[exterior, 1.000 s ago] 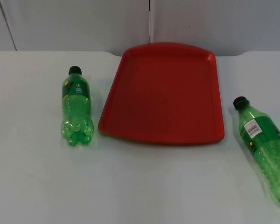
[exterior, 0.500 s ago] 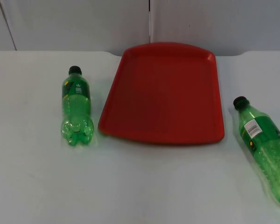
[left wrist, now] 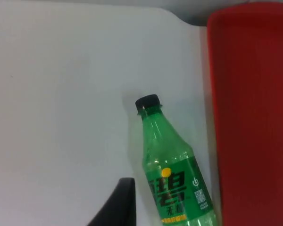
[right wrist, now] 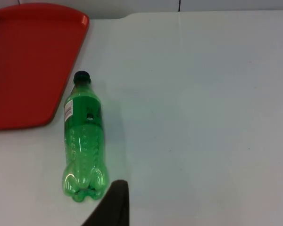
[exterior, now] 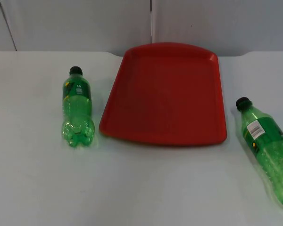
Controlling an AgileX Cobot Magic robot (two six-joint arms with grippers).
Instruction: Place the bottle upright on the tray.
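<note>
1. Two green bottles lie on their sides on the white surface (exterior: 141, 188), one either side of the red tray (exterior: 167, 94), which sits against the surface's far edge at its middle and has nothing on it.
2. The left bottle (exterior: 77, 107) lies just beside the tray's left rim, its black cap pointing to the far edge and its lobed base to the near edge.
3. The right bottle (exterior: 266, 150) lies just right of the tray, slanted, with its cap toward the tray's near right corner.
4. The left hand (left wrist: 117, 207) hangs above its bottle (left wrist: 172, 174), beside the labelled middle; one dark fingertip shows, and I cannot tell whether the fingers are apart or together.
5. The right hand (right wrist: 111, 207) hangs near the base of its bottle (right wrist: 83, 139); its state cannot be told either.
6. No grasp has begun, I judge. A good pick would span the body across its width near the label, where the wall is firmer than the ribbed lower part.
7. Being round, a bottle may roll when touched, so squeeze squarely, then tip it base-down over the tray's flat middle.
</note>
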